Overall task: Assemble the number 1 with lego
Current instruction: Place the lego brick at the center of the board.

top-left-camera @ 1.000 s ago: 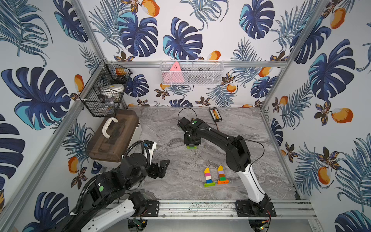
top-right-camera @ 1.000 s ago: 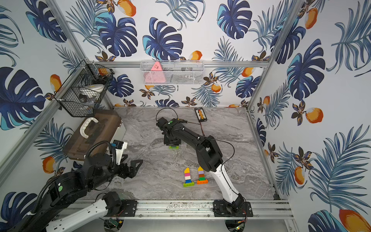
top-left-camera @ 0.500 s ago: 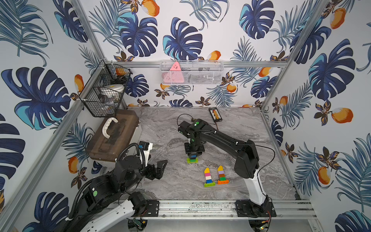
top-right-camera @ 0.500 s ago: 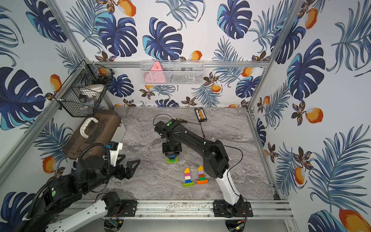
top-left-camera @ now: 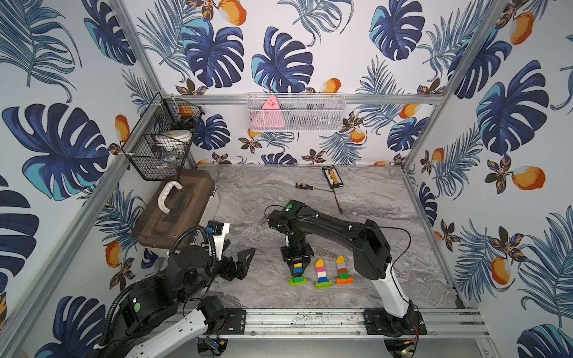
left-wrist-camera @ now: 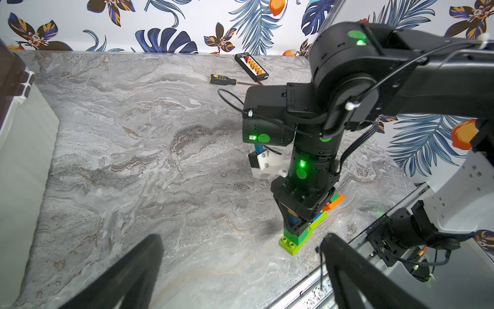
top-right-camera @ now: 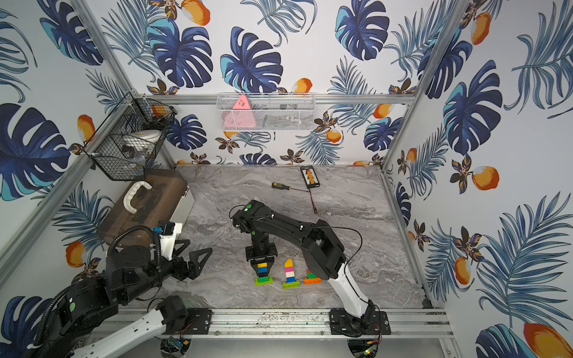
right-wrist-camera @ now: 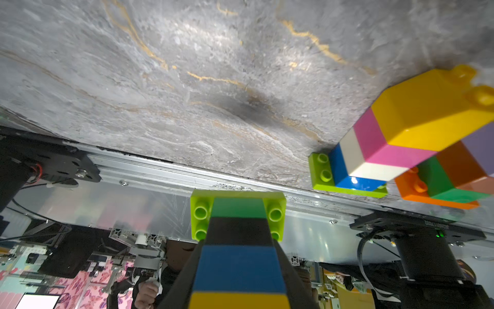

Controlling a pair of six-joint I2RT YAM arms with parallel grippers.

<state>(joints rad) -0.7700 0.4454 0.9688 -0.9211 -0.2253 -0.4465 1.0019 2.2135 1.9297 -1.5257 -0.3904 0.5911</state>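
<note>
The lego stack (top-left-camera: 297,274), a lime base under green, black, blue and yellow bricks, is held upright near the front of the surface (top-left-camera: 263,198), just beside a lime-based stack (top-left-camera: 321,272) and an orange-based stack (top-left-camera: 343,272). Its base is clear of the marble. The right tool (top-left-camera: 297,267) pinches it from above across the upper bricks. It looks light, rigid and slick-sided, and its press-fit joints could part if bent, so a square hold on flat faces, low on the column, seems safest. The lime-based stack crowds one side and the front rail (top-left-camera: 310,319) is near. Open room lies toward the left tool (top-left-camera: 243,263), which hangs spread and empty, well apart.
</note>
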